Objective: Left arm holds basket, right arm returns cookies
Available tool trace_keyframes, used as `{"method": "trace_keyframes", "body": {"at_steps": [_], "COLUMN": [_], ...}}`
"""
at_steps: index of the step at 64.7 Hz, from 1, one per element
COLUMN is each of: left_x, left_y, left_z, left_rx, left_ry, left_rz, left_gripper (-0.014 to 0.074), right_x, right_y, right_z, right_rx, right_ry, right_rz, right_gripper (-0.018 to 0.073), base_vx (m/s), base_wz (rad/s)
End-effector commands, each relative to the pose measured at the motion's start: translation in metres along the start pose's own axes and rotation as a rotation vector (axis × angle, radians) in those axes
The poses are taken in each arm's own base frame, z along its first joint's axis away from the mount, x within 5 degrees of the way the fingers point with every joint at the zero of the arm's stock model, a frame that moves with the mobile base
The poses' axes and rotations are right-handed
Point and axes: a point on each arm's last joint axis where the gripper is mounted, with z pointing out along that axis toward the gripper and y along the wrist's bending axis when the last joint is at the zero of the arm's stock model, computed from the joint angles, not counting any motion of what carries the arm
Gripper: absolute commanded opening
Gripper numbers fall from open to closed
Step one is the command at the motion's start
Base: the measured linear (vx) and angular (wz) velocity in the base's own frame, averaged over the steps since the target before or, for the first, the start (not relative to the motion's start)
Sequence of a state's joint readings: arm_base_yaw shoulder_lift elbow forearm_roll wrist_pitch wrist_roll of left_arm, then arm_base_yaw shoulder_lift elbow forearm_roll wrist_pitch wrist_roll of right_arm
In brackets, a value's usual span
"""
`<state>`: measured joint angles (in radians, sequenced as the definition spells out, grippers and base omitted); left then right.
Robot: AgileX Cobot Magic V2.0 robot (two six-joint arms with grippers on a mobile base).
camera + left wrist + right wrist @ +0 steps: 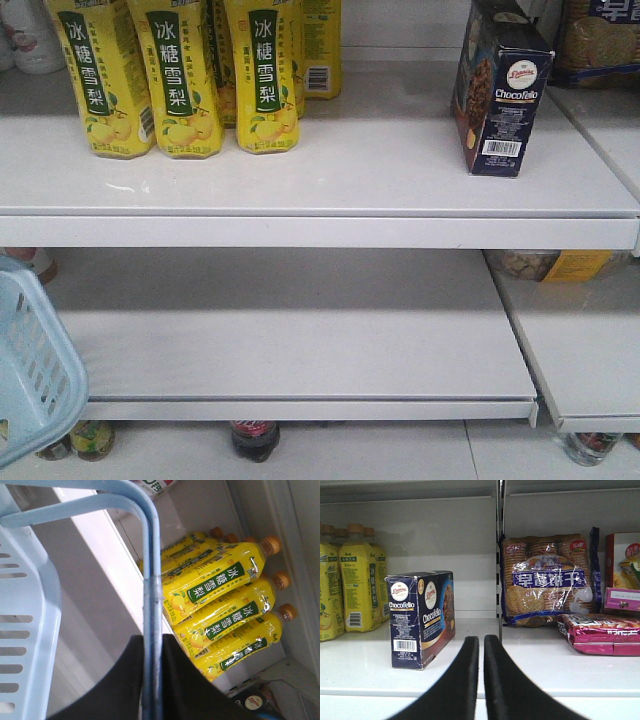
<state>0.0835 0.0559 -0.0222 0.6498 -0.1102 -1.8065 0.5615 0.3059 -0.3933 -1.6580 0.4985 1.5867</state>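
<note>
Right wrist view shows the right gripper [481, 680] with its two black fingers nearly together, a thin gap between them and nothing held, hanging in front of the upper shelf [445, 670]. The cookie box [420, 625] stands on that shelf just left of the gripper, apart from it, its barcode end facing out. Yellow drink bottles [350, 590] stand further left. Right of the shelf divider leans a clear bag of round crackers [547, 580], with a pink snack pack [602, 632] lying beside it.

From the left wrist, the left gripper [152, 690] is closed on a hoop handle of the light blue basket [25, 630], the handle bar running between its dark fingers. What lies inside the basket cannot be seen.

In the front view the basket's corner [35, 360] shows at lower left, before a white lower shelf [300, 350]. More bottles [255, 438] stand on the tiled floor beneath.
</note>
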Motion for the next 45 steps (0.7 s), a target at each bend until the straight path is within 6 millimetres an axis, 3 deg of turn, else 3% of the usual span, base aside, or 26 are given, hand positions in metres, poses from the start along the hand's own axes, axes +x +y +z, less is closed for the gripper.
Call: {"method": "trace_keyframes", "body": {"at_steps": [1,28,45], "left_x": [0.0002,0.0030,-0.0006], "left_y": [-0.0119,-0.0109,-0.0100], "left_z": [-0.0040,-0.0048,-0.0050], "left_rx": [0.123,0.152,0.157], "left_ry": [-0.001,0.013,-0.060], "left_rz": [-0.006,-0.001,0.305], "left_gripper": [0.0000,0.0000,0.0000], "right_x": [-0.0089,-0.0089,-0.0089], "right_y": [-0.0009,-0.0010,-0.0010], "right_z": [0.0010,0.0010,0.0010], "right_rx": [0.012,0.013,0.013], "right_ry": [-0.032,-0.032,-0.032], "right_rz": [-0.034,-0.034,-0.034], "right_gripper": [-0.0011,-0.0011,-0.0011], "base_vx": [0.00,0.00,0.00], "base_wz": [0.00,0.00,0.00]}}
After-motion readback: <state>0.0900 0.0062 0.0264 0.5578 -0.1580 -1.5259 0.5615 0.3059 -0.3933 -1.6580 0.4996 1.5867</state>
